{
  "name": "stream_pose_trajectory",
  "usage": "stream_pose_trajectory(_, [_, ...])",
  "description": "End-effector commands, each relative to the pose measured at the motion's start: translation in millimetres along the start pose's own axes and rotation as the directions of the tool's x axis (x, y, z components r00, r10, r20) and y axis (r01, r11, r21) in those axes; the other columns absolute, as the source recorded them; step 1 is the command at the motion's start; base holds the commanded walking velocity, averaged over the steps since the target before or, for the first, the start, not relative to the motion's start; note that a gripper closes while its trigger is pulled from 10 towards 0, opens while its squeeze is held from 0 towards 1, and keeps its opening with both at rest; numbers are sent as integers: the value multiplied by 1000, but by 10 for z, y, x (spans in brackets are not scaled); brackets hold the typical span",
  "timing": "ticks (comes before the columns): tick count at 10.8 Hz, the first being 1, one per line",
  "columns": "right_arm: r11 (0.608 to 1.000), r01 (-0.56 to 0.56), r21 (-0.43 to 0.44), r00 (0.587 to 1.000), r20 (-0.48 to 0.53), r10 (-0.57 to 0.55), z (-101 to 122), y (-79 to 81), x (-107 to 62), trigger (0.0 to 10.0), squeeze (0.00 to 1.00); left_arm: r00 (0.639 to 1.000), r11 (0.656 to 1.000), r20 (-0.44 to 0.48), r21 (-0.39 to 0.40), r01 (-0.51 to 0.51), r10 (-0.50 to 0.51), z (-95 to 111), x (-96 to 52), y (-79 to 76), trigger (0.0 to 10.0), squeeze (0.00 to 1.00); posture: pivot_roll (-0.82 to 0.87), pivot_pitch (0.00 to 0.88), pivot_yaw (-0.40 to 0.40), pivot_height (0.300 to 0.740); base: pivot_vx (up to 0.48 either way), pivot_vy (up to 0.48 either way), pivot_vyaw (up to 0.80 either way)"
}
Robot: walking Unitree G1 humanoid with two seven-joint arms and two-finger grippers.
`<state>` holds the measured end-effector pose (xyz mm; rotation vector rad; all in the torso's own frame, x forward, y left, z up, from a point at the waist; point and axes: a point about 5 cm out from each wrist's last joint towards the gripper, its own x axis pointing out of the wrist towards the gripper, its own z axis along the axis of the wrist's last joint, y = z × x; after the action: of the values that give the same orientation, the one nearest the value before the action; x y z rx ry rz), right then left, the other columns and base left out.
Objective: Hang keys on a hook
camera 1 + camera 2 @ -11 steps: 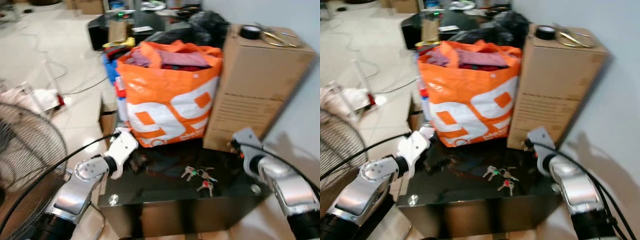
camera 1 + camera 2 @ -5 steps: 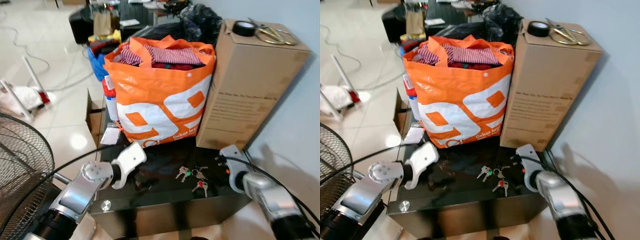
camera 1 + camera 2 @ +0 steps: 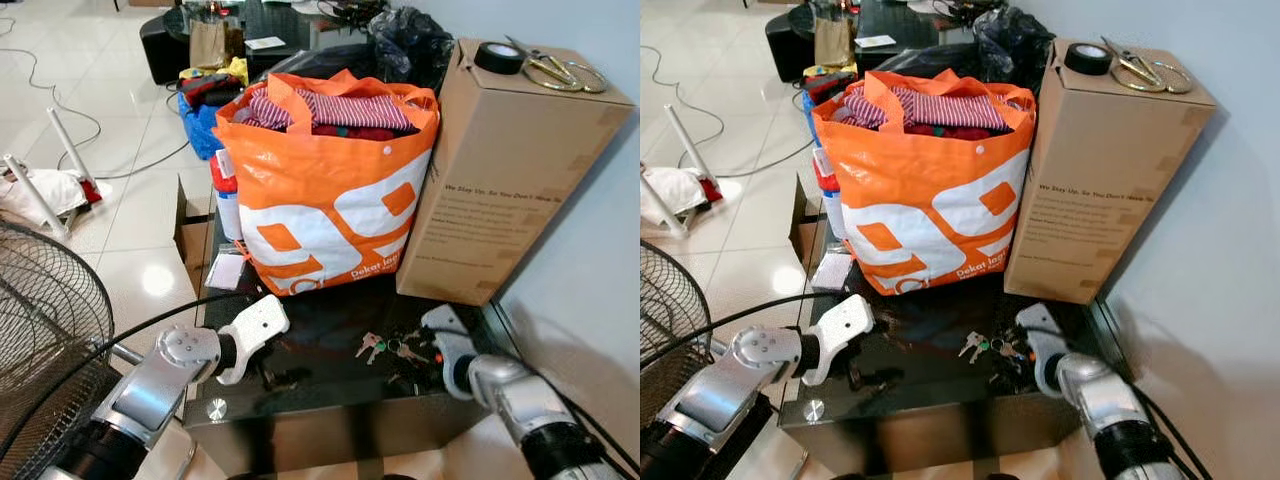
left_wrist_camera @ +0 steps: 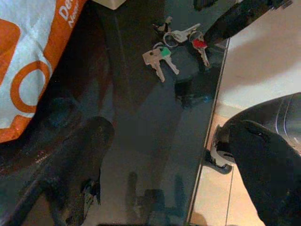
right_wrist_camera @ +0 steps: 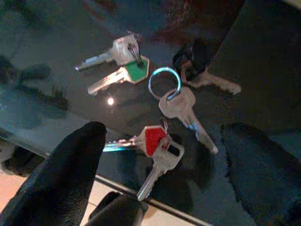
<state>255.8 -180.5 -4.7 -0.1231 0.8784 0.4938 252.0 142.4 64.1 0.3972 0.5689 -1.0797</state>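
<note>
The right gripper (image 5: 155,188) has been lowered toward the bunch of metal keys with red and green heads (image 5: 155,113), which lies on the glossy black glass table (image 3: 330,370) just ahead of its spread black fingers (image 5: 61,169). Nothing is pinched yet; grasping appears imminent. The left gripper (image 4: 164,169), also spread, is held low beside the table's edge, well apart from the keys.
</note>
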Motion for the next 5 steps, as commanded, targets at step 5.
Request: stream_pose_trajectory(5, [997, 51, 63, 999, -18, -50, -20, -78, 83, 0, 0, 1000, 999, -14, 18, 27, -27, 13, -6, 25, 10000, 0, -112, 0, -52, 740, 0, 0, 0])
